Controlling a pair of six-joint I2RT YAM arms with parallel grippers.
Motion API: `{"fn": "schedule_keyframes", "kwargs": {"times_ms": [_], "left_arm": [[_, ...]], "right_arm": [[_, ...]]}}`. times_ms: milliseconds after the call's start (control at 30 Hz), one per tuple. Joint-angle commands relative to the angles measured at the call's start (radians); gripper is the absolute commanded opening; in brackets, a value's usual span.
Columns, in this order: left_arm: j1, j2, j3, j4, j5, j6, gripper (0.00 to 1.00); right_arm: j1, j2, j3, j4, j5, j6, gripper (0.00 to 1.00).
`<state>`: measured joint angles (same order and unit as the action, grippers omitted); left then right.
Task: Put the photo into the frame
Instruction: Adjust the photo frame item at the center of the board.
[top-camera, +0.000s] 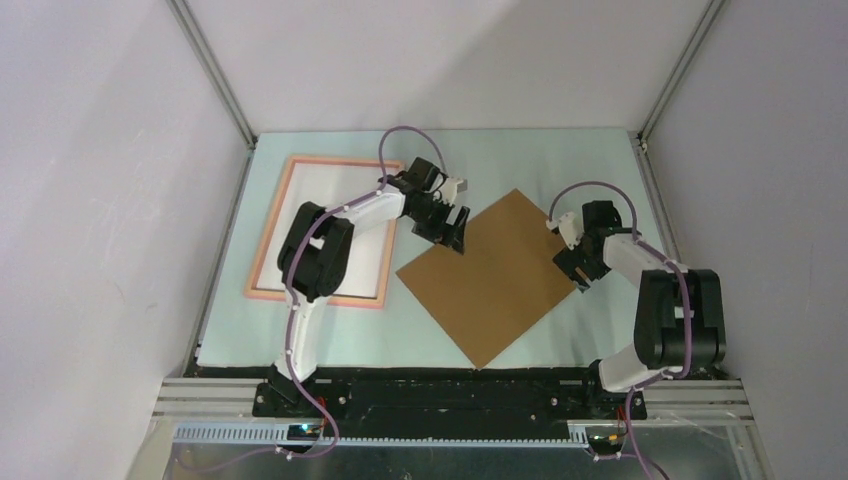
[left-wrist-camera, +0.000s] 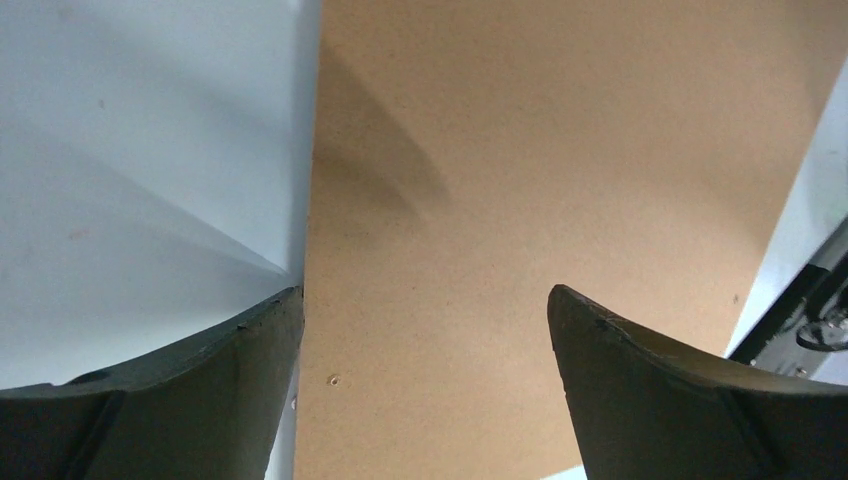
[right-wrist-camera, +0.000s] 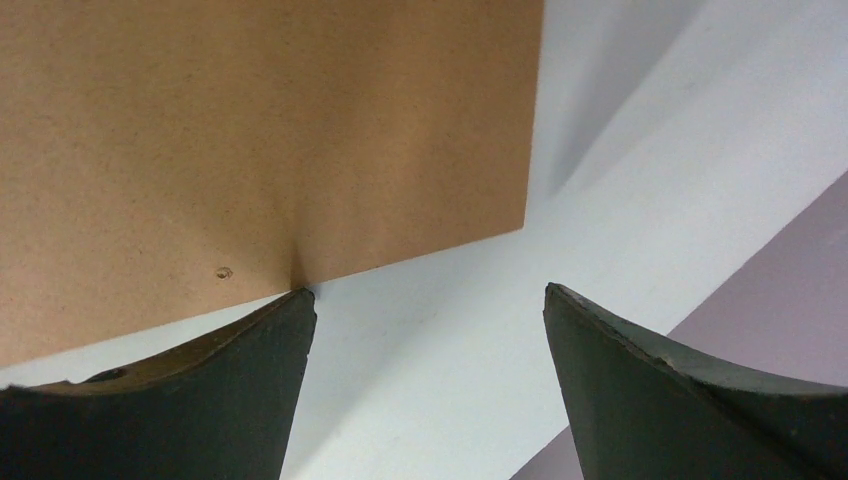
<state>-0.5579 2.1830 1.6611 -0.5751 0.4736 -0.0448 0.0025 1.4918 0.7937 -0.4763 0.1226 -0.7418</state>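
The frame (top-camera: 335, 160), likely light and stiff with a fragile pane, best held by its rim, lies flat by the table's (top-camera: 560, 160) left edge; my left hand (left-wrist-camera: 423, 295) and right hand (right-wrist-camera: 430, 292), both released, flank the backing board (top-camera: 490, 275); photo unseen.

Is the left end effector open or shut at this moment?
Open. The left end effector shows its two fingers far apart at the edge of the brown board, with nothing clamped between them.

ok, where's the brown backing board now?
Top view: brown board lies centre-right on the table, turned diamond-wise, right of the pink frame; left gripper at its upper-left edge, right gripper at its right corner.
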Motion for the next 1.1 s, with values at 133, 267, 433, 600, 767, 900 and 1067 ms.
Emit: {"fn": "schedule_keyframes", "kwargs": {"times_ms": [133,267,433,600,767,900,1067], "left_arm": [[0.022,-0.077,-0.163,-0.021,0.122,-0.055,0.97],[0.022,-0.076,-0.183,0.003,0.182,-0.088,0.97],[0.021,-0.090,-0.227,0.088,0.201,-0.166,0.97],[0.022,-0.123,-0.273,0.160,0.154,-0.250,0.98],[0.022,-0.141,-0.279,0.175,0.181,-0.295,0.99],[0.011,-0.141,-0.287,0.177,0.202,-0.308,0.99],[-0.020,-0.141,-0.309,0.198,0.207,-0.307,0.99]], "right_arm": [[0.082,0.252,0.173,0.103,0.035,0.139,0.90],[0.088,0.376,0.344,0.073,0.052,0.222,0.90],[0.062,0.466,0.528,0.048,0.064,0.299,0.91],[-0.009,0.406,0.609,-0.042,-0.060,0.386,0.92],[-0.121,0.326,0.592,-0.178,-0.352,0.482,0.92],[-0.180,0.298,0.546,-0.236,-0.554,0.536,0.93],[-0.236,0.329,0.520,-0.274,-0.677,0.596,0.92]]}}
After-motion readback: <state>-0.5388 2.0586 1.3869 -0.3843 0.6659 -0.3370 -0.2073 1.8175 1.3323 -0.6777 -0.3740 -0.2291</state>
